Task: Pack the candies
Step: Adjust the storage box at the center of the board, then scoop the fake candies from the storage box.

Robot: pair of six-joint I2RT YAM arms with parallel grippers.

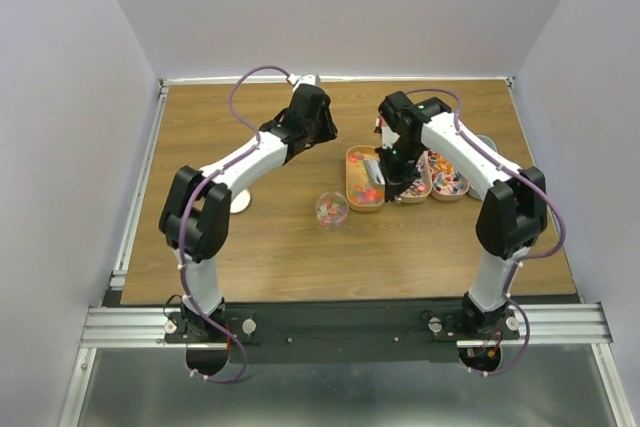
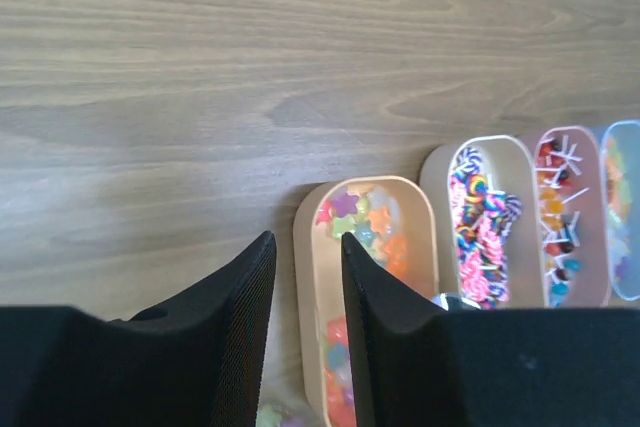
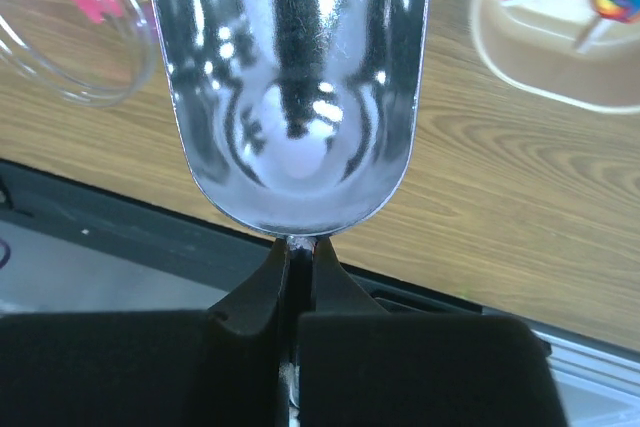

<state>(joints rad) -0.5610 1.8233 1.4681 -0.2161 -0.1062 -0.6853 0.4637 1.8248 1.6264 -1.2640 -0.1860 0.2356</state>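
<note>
The candies (image 2: 372, 225) are small multicoloured star-shaped sweets lying in a tan oblong tray (image 2: 312, 277); from above, the tray (image 1: 352, 159) sits at mid-table. More candies lie in a clear cup (image 1: 332, 210), seen at the top left of the right wrist view (image 3: 75, 37). My right gripper (image 3: 300, 249) is shut on the handle of a metal scoop (image 3: 290, 87), whose bowl is empty; from above, the scoop (image 1: 372, 169) hangs over the tray. My left gripper (image 2: 305, 245) is open and empty, in the air beyond the tray's back left corner; from above, it (image 1: 325, 132) is left of the trays.
Further trays stand in a row to the right: swirled lollipops (image 2: 485, 222), stick candies (image 2: 560, 212), a blue-rimmed one (image 2: 622, 207). A white lid (image 1: 240, 202) lies on the table to the left. The end of the blue-rimmed tray shows behind the right arm.
</note>
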